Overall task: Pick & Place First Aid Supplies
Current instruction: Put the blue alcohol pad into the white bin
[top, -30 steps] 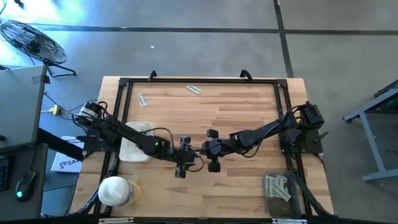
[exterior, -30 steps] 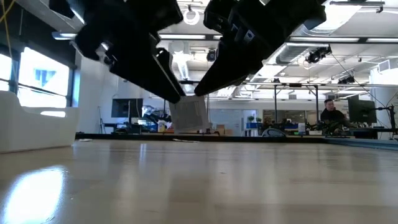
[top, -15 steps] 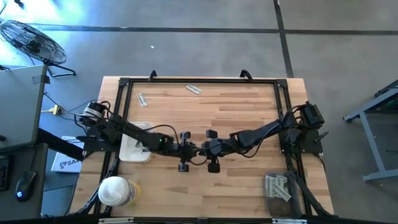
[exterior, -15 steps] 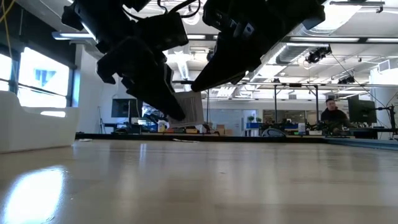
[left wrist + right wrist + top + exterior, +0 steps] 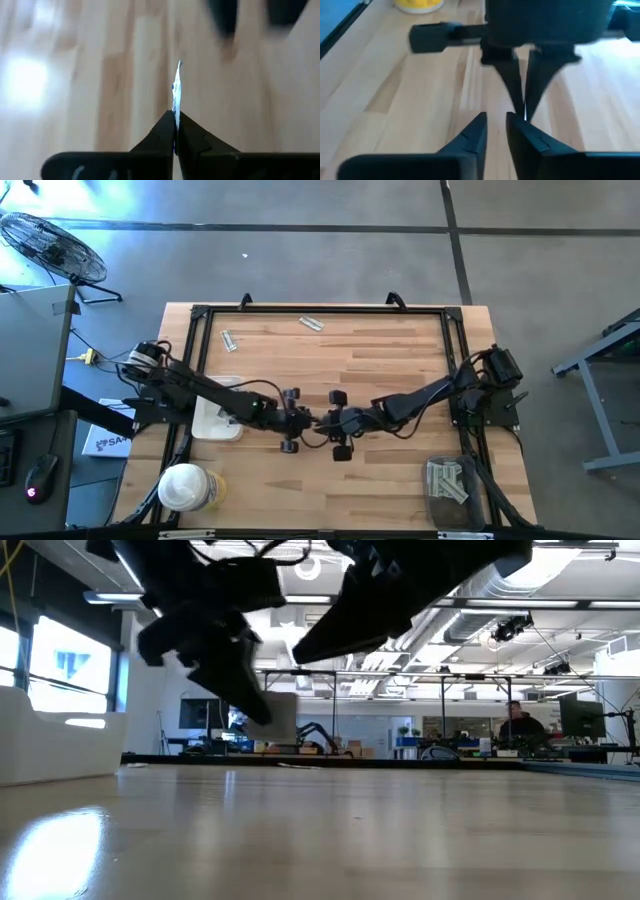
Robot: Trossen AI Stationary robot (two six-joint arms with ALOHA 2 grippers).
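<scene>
A small white square packet (image 5: 277, 716), one of the first aid supplies, hangs above the middle of the table; the left wrist view shows it edge-on (image 5: 176, 82). My left gripper (image 5: 175, 117) is shut on it and reaches in from the table's left (image 5: 303, 420). My right gripper (image 5: 496, 122) stands open just right of it (image 5: 326, 422), tip to tip with the left one, its fingers clear of the packet. Two narrow strips (image 5: 229, 340) (image 5: 311, 323) lie flat on the wood near the far edge. My left gripper pinches the packet's one edge (image 5: 175, 111) between its two fingertips. The fingers come from the table's left, slanting down. The rest of the packet sticks out past the tips, upright on edge and clear of the table.
A white tray (image 5: 214, 426) sits at the left under my left arm. A round white-lidded tub (image 5: 183, 487) stands at the near left corner. A grey bin (image 5: 448, 483) with several strips is at the near right. Bare wood lies under both grippers.
The packet has passed from my right gripper to my left. My left gripper has closed in from the left and taken hold of it, then drawn it a little toward the table's left. My right gripper has let go and stands clear of it.
</scene>
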